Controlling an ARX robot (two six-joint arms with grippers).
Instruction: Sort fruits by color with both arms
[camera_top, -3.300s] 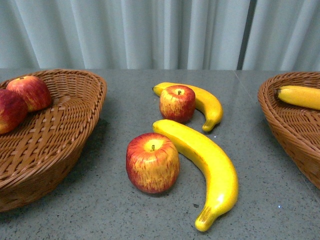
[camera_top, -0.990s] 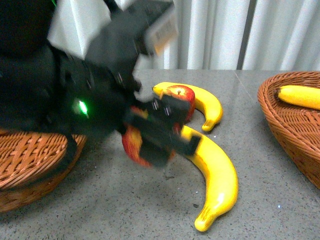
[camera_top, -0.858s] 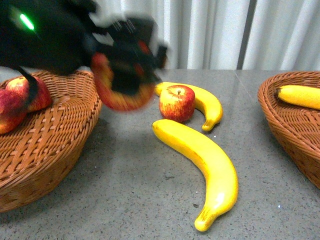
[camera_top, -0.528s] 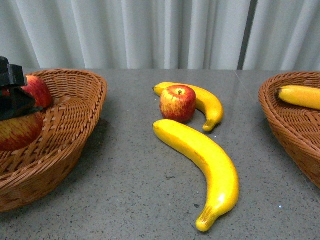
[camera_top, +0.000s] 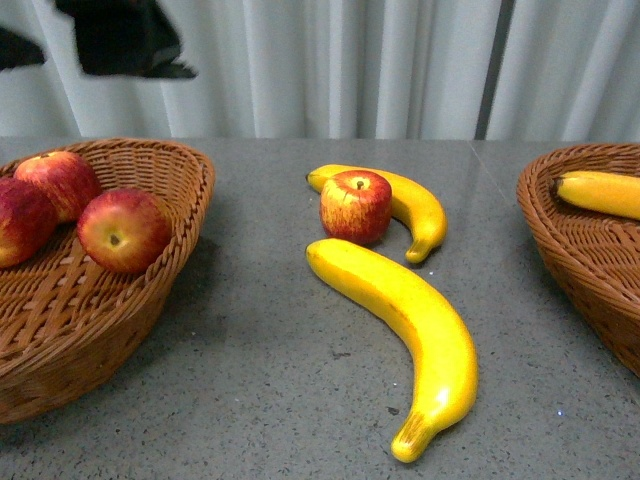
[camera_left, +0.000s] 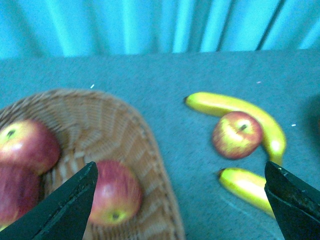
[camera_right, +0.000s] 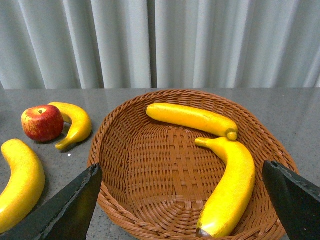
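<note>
Left hand (camera_left: 180, 164): open. In the left wrist view its two fingers (camera_left: 65, 205) stand wide apart with nothing between them, raised above the left basket (camera_top: 190, 200). The front view shows only a blurred black part of the left arm (camera_top: 125, 40) high against the curtain (camera_top: 400, 60).

Left basket: wicker, resting on the grey surface (camera_top: 250, 380). It holds three apples. The back apple (camera_top: 62, 183) and the edge apple (camera_top: 20, 220) touch each other. The rim apple (camera_top: 123, 230) lies just beside them, on its side, nearest the basket's inner wall.

Surface between the baskets: one loose apple (camera_top: 355, 205) stands upright, stem up, in the inner curve of the far banana (camera_top: 415, 205) and appears to touch it. The near banana (camera_top: 415, 330) lies just in front of the apple, its brownish tip toward the camera.

Right hand (camera_right: 181, 165): open. Its fingers (camera_right: 295, 200) are spread wide and empty above the right basket (camera_right: 115, 150).

Right basket: wicker, holding two bananas. The upper banana (camera_right: 190, 118) lies across the far side, and the lower banana (camera_right: 230, 185) curves down the right side. Their ends come close together; contact cannot be confirmed. Only one of them appears in the front view.
</note>
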